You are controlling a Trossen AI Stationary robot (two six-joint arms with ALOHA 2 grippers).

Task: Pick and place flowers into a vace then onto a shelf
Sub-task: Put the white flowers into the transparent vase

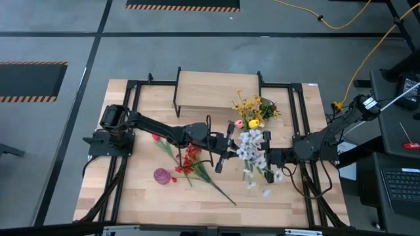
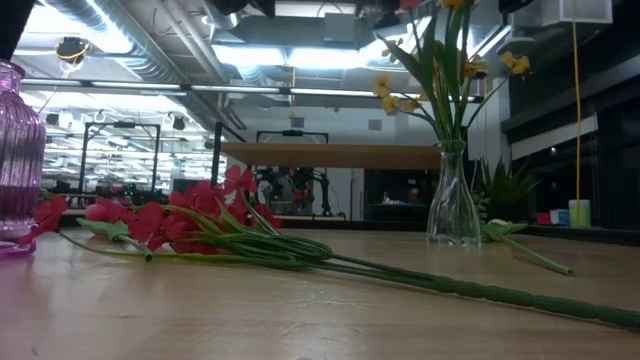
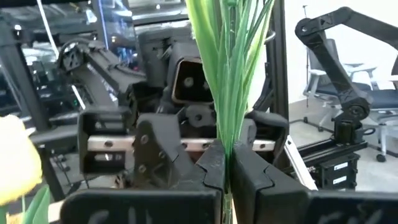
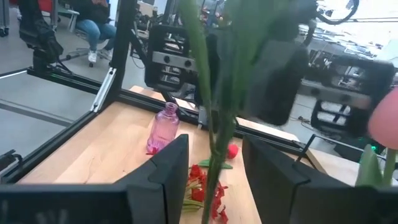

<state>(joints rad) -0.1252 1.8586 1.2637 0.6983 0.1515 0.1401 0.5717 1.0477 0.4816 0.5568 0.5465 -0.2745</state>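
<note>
Overhead, I see my light wooden tabletop (image 1: 138, 190) and no readable writing on anything. At its far edge stands the low shelf with a pale wood top on thin black legs (image 1: 210, 88), its board bare.

My left gripper (image 1: 226, 154) reaches in from the left to the table's middle; its dark fingers (image 3: 205, 171) are pressed together on a bunch of long green stalks (image 3: 233, 68) topped with white blossoms (image 1: 251, 147). My right gripper (image 1: 274, 157) faces it from the right, fingers (image 4: 171, 165) apart on either side of the same stalks, not pressing them.

A clear glass vase (image 2: 452, 205) holds yellow blossoms (image 1: 248, 105) on green stems, near the shelf's right end. A ribbed pink glass vase (image 1: 161, 176) stands front-left; I cannot tell what is inside. Beside it, red flowers with long green stalks (image 1: 191, 160) lie flat on the wood.
</note>
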